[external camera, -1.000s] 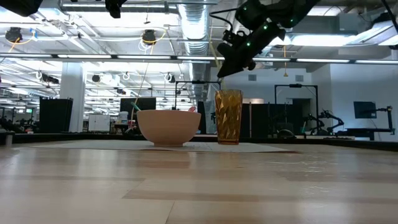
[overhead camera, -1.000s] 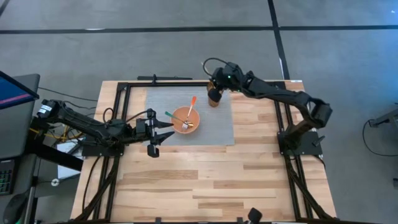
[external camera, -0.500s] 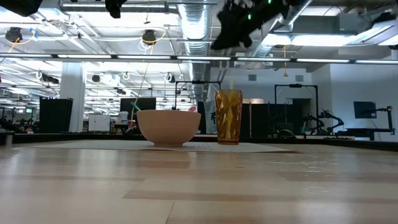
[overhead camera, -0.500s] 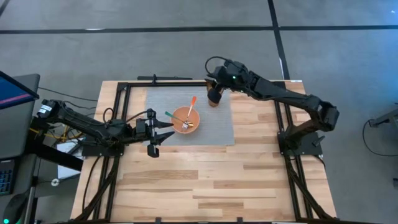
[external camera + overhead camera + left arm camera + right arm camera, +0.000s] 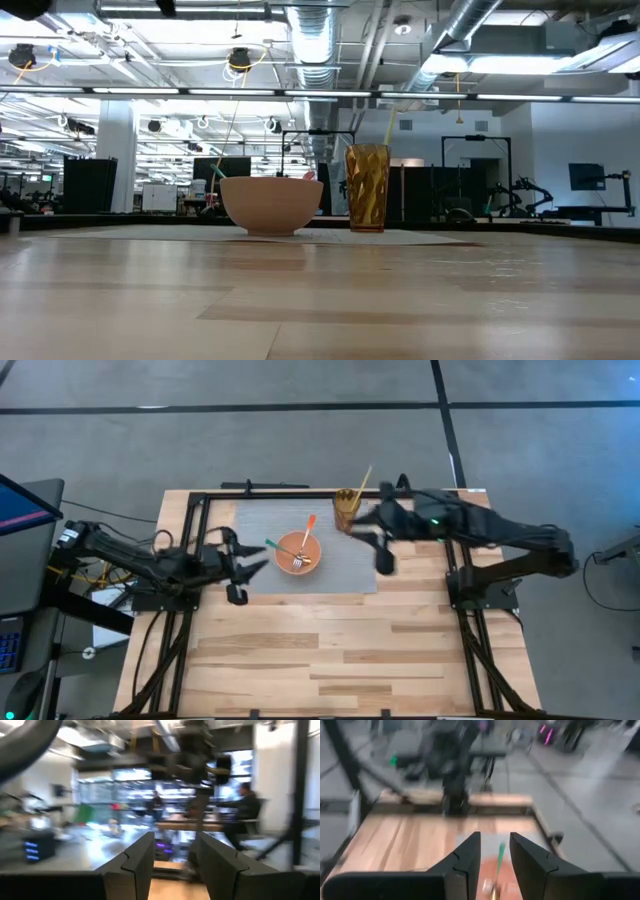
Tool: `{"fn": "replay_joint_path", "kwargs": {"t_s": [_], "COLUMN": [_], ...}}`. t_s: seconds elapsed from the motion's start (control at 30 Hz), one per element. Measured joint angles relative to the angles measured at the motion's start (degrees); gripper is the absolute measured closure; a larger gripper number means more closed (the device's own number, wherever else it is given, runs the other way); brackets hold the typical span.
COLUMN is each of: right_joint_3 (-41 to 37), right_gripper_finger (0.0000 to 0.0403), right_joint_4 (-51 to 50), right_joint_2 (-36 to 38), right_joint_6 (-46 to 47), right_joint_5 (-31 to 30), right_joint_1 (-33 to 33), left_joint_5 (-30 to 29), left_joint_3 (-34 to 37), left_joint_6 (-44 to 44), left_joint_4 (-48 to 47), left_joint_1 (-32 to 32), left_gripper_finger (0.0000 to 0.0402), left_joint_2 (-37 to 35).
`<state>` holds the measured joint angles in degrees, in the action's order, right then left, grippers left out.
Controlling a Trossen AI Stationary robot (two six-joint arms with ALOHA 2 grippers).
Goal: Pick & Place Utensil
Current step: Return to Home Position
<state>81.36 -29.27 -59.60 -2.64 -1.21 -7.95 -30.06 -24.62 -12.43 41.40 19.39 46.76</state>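
Note:
An amber faceted cup (image 5: 346, 513) (image 5: 367, 188) stands on the grey mat's far edge. A thin yellow utensil (image 5: 361, 482) (image 5: 390, 127) stands in it, its handle leaning out over the rim. An orange bowl (image 5: 299, 551) (image 5: 270, 204) sits mid-mat and holds an orange-handled fork (image 5: 308, 526) and a green-handled utensil (image 5: 272, 544). My right gripper (image 5: 372, 543) (image 5: 495, 862) is open, to the right of the bowl and nearer than the cup, facing the bowl. My left gripper (image 5: 252, 569) (image 5: 175, 865) is open, left of the bowl.
The grey mat (image 5: 355, 572) lies on the far half of the wooden table (image 5: 330, 645). A black frame rail (image 5: 290, 491) runs along the far edge. The near half of the table is bare wood. People sit in the room beyond the table.
My right gripper has left the spot above the cup, swinging right and toward the near edge, and turned to face the bowl. The yellow utensil now stands in the cup on its own. My left gripper has drawn back slightly toward the table's left edge.

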Motion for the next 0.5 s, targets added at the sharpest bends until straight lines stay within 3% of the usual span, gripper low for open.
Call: {"fn": "replay_joint_path", "kwargs": {"t_s": [0.17, 0.3, 0.5], "right_joint_3": [-0.28, -5.22, -21.60], "right_gripper_finger": [0.0305, 0.0305, 0.0305], "right_joint_4": [-13.71, -12.74, 1.15], "right_joint_2": [4.97, 9.45, 20.53], "right_joint_6": [4.33, 5.42, 5.48], "right_joint_5": [-0.24, -0.38, -0.26], "right_joint_1": [3.95, 5.97, 6.43], "left_joint_5": [-17.42, -30.01, -32.28], "left_joint_3": [0.00, 0.00, 2.91], "left_joint_6": [-8.19, -8.36, -6.90], "left_joint_4": [-7.07, -15.78, -19.74], "left_joint_1": [2.81, 6.69, 14.34], "left_gripper_finger": [0.0256, 0.0256, 0.0256], "left_joint_2": [-10.19, -17.95, -26.72]}}
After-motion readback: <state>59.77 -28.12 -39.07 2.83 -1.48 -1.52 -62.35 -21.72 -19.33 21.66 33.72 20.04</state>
